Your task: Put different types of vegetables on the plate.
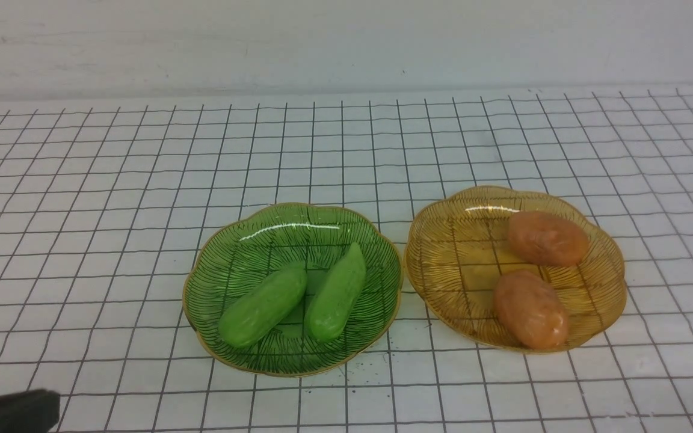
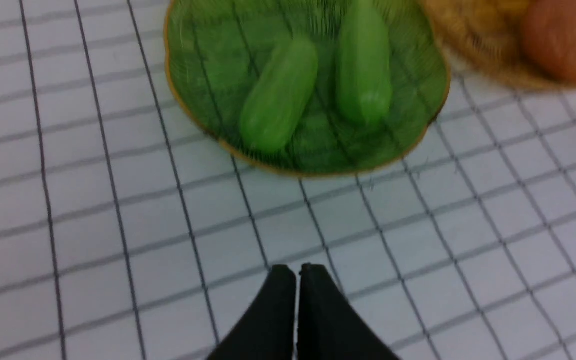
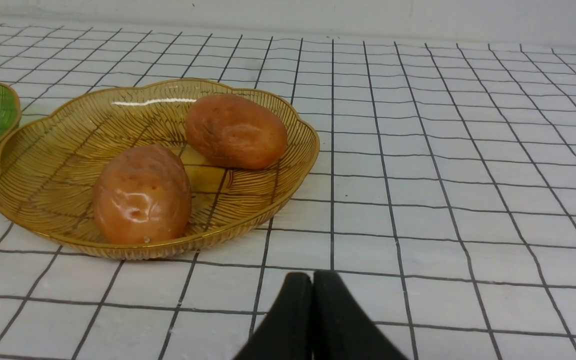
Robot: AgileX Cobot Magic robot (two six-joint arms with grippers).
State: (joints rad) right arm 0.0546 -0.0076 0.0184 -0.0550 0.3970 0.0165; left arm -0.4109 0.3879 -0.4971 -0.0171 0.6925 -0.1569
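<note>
Left gripper (image 2: 297, 272) and right gripper (image 3: 312, 280): jaws pressed together, empty, above bare grid cloth (image 1: 112, 198). Two cucumbers (image 1: 263, 305) (image 1: 337, 293) lie in green plate (image 1: 244, 237); two potatoes (image 1: 547, 238) (image 1: 530, 309) in amber plate (image 1: 443, 258), plates just beside each other.

Two plates are sitting side by side, just apart, on the table (image 1: 82, 180). Two cucumbers (image 1: 262, 307) (image 1: 337, 293) are lying side by side in the left plate (image 1: 214, 264); two potatoes (image 1: 547, 238) (image 1: 530, 309) are lying one behind the other in the right plate (image 1: 443, 258).
</note>
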